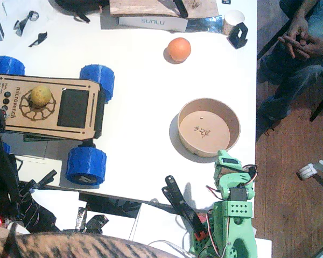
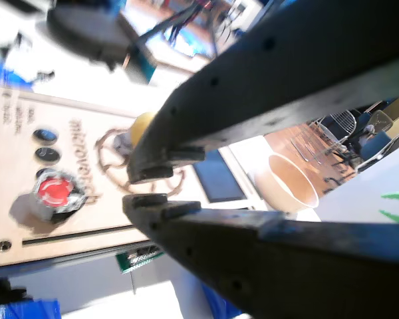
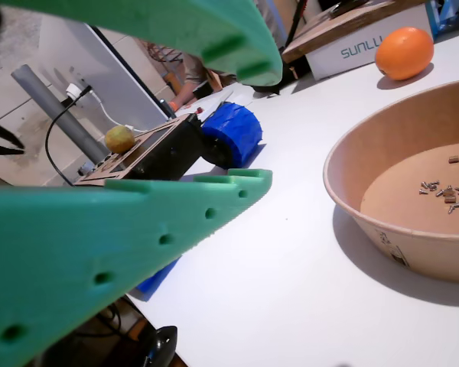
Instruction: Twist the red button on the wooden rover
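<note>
So we've got the wooden rover parked at the left of the fixed view, blue wheels and all, with a yellowish fruit sitting in its round cutout. The red button shows up in a wrist view at lower left, on the deck below two small black buttons. The left gripper, the black one, hovers just right of it, jaws only a sliver apart and holding nothing. The right gripper, the green one, has its jaws wide apart, also empty, near the tan bowl. There's an orange at top centre, well apart from the rover.
</note>
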You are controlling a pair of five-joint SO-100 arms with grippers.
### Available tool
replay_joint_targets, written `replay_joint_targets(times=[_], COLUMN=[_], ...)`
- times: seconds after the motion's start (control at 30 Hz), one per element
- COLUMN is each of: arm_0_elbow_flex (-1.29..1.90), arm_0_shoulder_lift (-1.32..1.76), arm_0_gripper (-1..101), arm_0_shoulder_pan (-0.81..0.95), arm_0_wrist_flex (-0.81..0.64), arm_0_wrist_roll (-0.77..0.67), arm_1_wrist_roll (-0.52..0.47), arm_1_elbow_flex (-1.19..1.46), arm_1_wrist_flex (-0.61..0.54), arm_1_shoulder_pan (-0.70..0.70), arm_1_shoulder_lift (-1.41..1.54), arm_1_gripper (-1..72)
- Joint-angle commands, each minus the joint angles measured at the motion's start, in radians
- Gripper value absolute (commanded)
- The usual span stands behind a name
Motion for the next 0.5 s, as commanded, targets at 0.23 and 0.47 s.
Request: replay_joint_targets(times=[0.23,0.47], arm_0_elbow_flex=[-0.020,-0.021], arm_0_shoulder_lift=[-0.308,-0.446], arm_0_gripper=[1,5], arm_0_shoulder_pan=[0.009,0.011], arm_0_wrist_flex=[-0.258,-0.371], arm_0_wrist_roll=[0.002,0.006], arm_1_wrist_roll=[0.009,0.009], arm_1_elbow_flex=[-0.005,-0.005], arm_1_wrist_flex=[-0.006,-0.006], arm_1_shoulder_pan=[0.008,0.008], arm_1_shoulder_lift=[0.000,0.000], arm_1_gripper=[10.4,10.4])
